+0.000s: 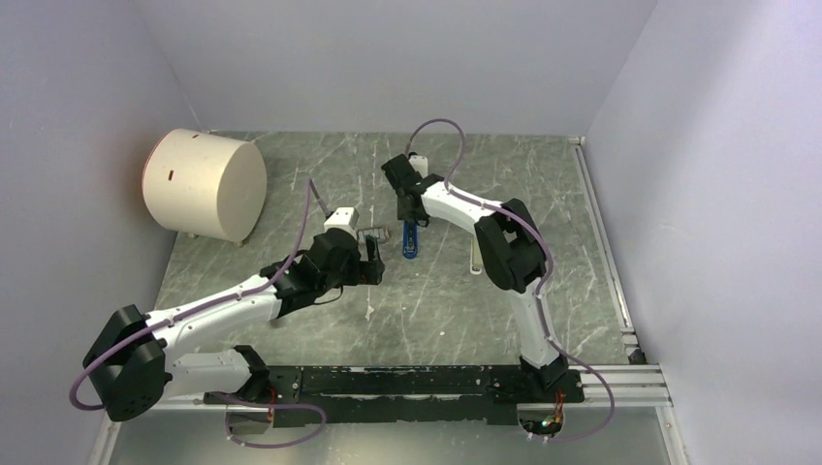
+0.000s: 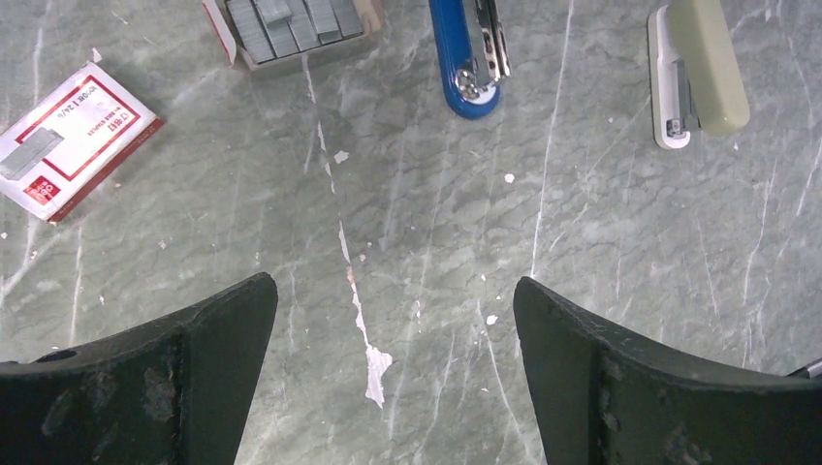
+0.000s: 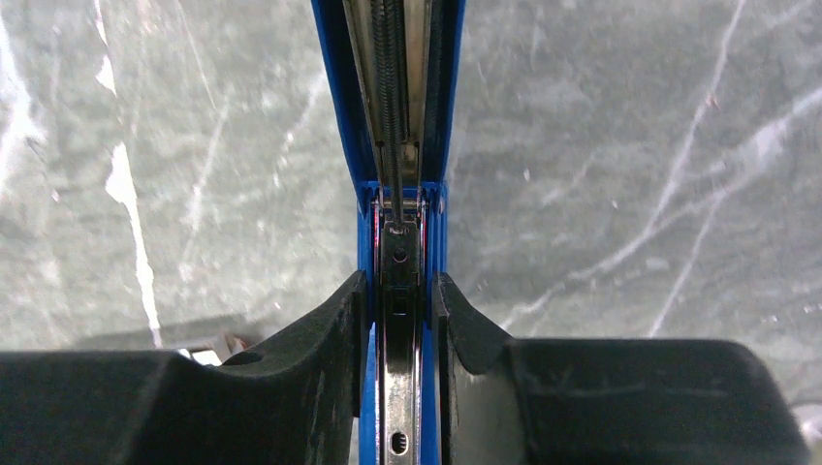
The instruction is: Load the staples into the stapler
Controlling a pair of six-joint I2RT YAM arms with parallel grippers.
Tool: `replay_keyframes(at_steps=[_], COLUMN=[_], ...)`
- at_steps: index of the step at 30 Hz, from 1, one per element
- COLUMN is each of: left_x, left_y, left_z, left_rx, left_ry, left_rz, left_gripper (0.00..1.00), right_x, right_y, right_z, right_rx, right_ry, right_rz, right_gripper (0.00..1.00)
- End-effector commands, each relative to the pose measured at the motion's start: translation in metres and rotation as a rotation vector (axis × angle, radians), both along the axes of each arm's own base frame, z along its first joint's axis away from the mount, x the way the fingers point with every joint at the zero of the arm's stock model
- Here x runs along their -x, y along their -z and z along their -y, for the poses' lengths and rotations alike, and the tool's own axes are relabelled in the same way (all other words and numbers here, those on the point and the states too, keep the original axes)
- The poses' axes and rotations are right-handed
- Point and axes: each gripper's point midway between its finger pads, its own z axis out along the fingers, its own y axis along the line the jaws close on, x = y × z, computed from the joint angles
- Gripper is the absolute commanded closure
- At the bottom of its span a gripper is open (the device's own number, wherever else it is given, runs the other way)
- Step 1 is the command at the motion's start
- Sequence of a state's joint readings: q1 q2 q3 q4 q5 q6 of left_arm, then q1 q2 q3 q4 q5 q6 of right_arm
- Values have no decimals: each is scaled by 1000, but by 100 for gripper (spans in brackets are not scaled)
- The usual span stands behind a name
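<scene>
The blue stapler (image 1: 411,240) lies on the table, hinged open, with its metal channel and spring showing in the right wrist view (image 3: 397,97). My right gripper (image 1: 408,215) is shut on its hinge end, one finger on each blue side (image 3: 399,300). The stapler's tip also shows in the left wrist view (image 2: 467,60). An open box of staples (image 2: 291,24) sits just left of it (image 1: 373,235). My left gripper (image 2: 393,283) is open and empty, hovering over bare table short of the box (image 1: 374,263).
A red-and-white staple box sleeve (image 2: 73,136) lies left of the box. A pale off-white stapler (image 2: 693,73) lies right of the blue one (image 1: 475,260). A large cream cylinder (image 1: 204,182) stands at the back left. Walls enclose the table.
</scene>
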State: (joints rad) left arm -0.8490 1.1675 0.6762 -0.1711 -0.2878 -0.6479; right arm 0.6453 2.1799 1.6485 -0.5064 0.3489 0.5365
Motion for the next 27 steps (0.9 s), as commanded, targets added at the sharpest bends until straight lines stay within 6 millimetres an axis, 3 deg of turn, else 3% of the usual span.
replay_keyframes(at_steps=[1, 7, 12, 15, 21, 27], left_x=[-8, -11, -13, -13, -13, -14], left_y=[-20, -27, -32, -35, -40, -45], left_z=[-4, -8, -8, -7, -3, 9], left_rx=[25, 23, 40, 56, 84, 130], left_ry=[-56, -77, -90, -91, -78, -45], left_rz=[44, 64, 78, 84, 102, 104], left_gripper=[3, 3, 3, 3, 3, 3], right_x=[-22, -26, -19, -5, 30, 83], right_y=[-2, -20, -55, -76, -112, -86], right_z=[-2, -8, -3, 17, 87, 143], right_rx=[12, -27, -75, -82, -62, -2], right_ry=[12, -15, -45, -38, 56, 152], right_rz=[33, 47, 70, 93, 148, 70], right_gripper=[70, 54, 44, 42, 40, 35])
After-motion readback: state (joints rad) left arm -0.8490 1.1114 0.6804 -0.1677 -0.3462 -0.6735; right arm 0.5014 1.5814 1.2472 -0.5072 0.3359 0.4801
